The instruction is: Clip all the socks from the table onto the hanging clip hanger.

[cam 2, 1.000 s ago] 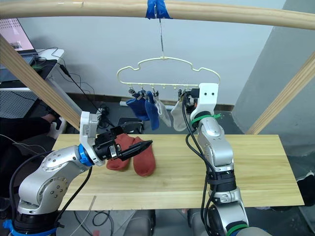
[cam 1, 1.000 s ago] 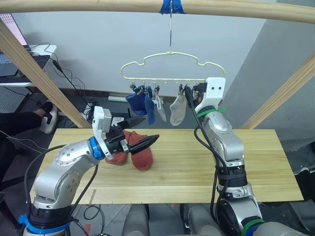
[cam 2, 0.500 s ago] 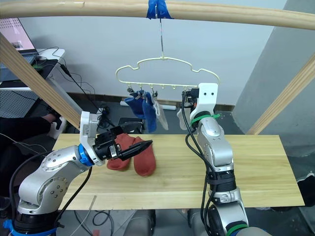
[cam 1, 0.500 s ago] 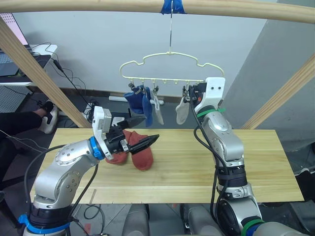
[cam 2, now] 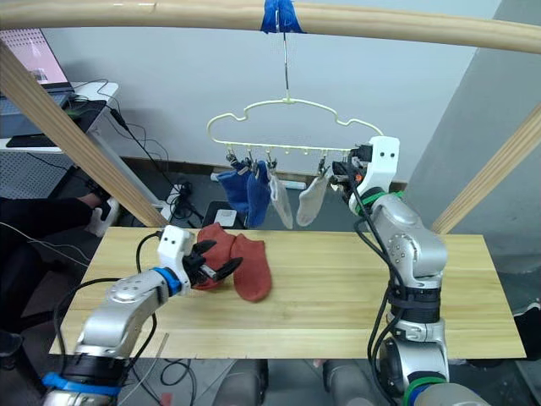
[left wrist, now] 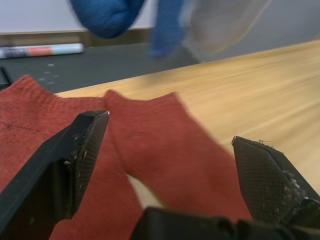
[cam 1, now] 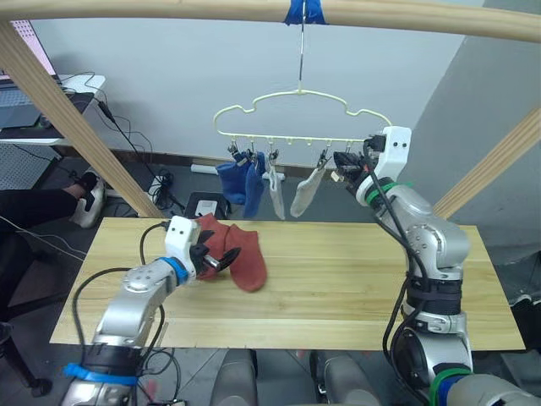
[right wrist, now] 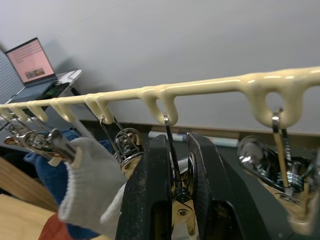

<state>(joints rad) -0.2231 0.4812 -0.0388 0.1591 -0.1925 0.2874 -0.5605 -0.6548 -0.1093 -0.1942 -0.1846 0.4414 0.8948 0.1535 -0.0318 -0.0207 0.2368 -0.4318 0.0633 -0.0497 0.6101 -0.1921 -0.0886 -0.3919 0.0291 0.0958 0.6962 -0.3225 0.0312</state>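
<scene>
Two rust-red socks (cam 1: 247, 264) lie overlapping on the left part of the light-wood table (cam 1: 355, 283). My left gripper (cam 1: 221, 254) sits low over them, open, with its fingers (left wrist: 86, 145) straddling the red knit. Above the table's far edge hangs the pale-yellow clip hanger (cam 1: 300, 97). Two blue socks (cam 1: 241, 179) and two grey socks (cam 1: 306, 191) are clipped to it. My right gripper (cam 1: 342, 159) is at the hanger's right end, shut on a bare silver clip (right wrist: 176, 192) beside the clip that holds a grey sock (right wrist: 90, 187).
A thick wooden pole (cam 1: 169, 10) carries the hanger's hook, with slanted wooden posts at the left (cam 1: 68, 118) and right (cam 1: 494, 161). Behind the table are cables, a desk with a laptop (cam 2: 34, 68) and a person's foot (cam 1: 84, 201).
My left gripper has come down to the red socks, still open. The right arm's elbow has swung outward, its gripper staying at the hanger's right end. The hung socks swing.
</scene>
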